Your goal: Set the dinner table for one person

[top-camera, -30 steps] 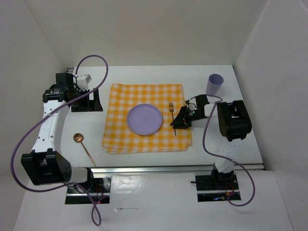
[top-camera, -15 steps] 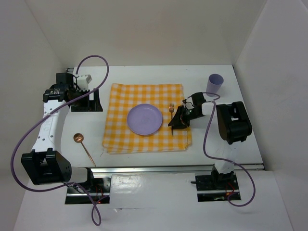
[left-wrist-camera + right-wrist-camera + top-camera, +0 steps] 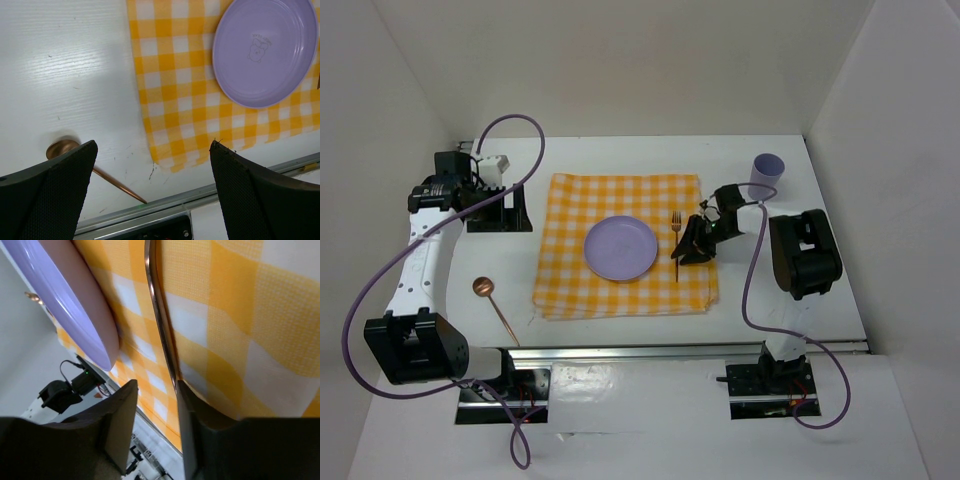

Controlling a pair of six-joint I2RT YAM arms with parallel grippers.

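Laying the fork (image 3: 675,232) looks nearly done: it lies on the cloth (image 3: 580,200) beside the plate (image 3: 620,248), the right claw (image 3: 157,390) apart astride its handle; next the wide-open left claw (image 3: 152,145) should probably fetch the spoon (image 3: 495,305) off the worktop (image 3: 620,155).

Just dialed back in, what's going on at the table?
The right gripper sits low at the fork, jaws apart around its handle end; the fork lies on the checked cloth right of the purple plate. The left gripper hangs open, empty. The spoon and cup sit off the cloth on the table.
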